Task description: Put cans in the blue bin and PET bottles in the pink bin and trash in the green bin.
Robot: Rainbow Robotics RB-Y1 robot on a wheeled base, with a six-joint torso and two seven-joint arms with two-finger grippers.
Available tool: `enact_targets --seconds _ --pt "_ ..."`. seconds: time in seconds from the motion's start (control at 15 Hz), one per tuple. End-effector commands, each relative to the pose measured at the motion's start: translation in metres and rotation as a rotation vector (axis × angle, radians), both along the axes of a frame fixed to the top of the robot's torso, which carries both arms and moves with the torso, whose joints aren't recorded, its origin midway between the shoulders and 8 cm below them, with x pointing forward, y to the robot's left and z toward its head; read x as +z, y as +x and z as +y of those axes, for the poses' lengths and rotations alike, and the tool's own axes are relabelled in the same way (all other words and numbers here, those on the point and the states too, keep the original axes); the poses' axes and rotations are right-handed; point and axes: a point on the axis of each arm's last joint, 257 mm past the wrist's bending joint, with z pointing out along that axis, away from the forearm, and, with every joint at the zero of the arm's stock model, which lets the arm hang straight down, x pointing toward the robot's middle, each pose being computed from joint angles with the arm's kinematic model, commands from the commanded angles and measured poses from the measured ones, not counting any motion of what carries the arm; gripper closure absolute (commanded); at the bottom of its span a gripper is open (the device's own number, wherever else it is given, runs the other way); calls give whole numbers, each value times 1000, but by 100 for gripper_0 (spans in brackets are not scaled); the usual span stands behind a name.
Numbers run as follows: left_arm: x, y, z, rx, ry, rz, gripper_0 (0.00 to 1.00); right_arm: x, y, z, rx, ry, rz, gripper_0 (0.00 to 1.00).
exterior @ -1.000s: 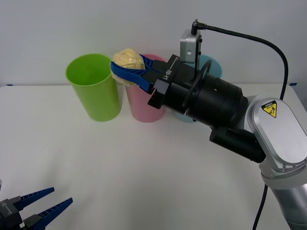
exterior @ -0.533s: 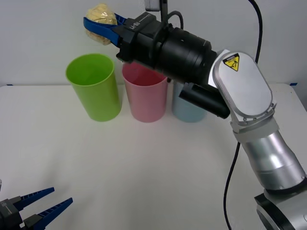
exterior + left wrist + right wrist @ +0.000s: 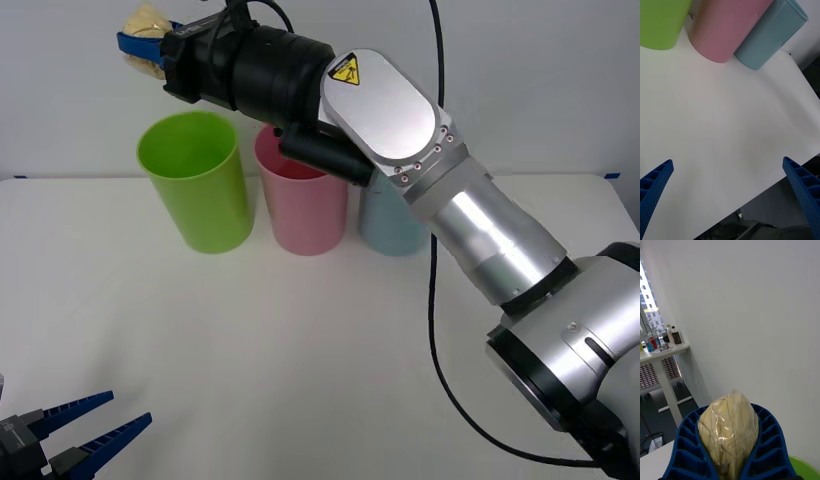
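1. right gripper (image 3: 138, 50) clenches the trash (image 3: 145, 20) high above the green bin (image 3: 195, 180), past its far-left rim
2. releasing here may miss the bin
3. left gripper (image 3: 85, 425) waits, fingers spread

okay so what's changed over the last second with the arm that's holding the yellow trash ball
The right pincer, still shut on the trash, started high between the green and pink bins and swung toward the robot's left; it now holds the ball high, above and slightly past the green bin. Nothing was let go. The three bins, including the blue bin, stayed put, and the left pincer stayed open, low near the table's front edge.
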Motion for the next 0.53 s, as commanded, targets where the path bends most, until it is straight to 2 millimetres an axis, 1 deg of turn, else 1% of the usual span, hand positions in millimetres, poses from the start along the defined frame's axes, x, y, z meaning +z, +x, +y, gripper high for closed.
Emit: enact_targets --seconds 0.07,0.2,0.33,0.47,0.53 --pt "0 0 0 0 0 0 0 -13 20 22 -37 -40 45 100" --pt "0 0 0 0 0 0 0 -22 33 35 -76 -59 70 100" --pt "0 0 0 0 0 0 0 -30 41 43 -101 -94 84 100" --pt "0 0 0 0 0 0 0 -41 49 45 -132 -121 94 100" --pt "0 0 0 0 0 0 0 -49 54 42 -147 -142 100 100"
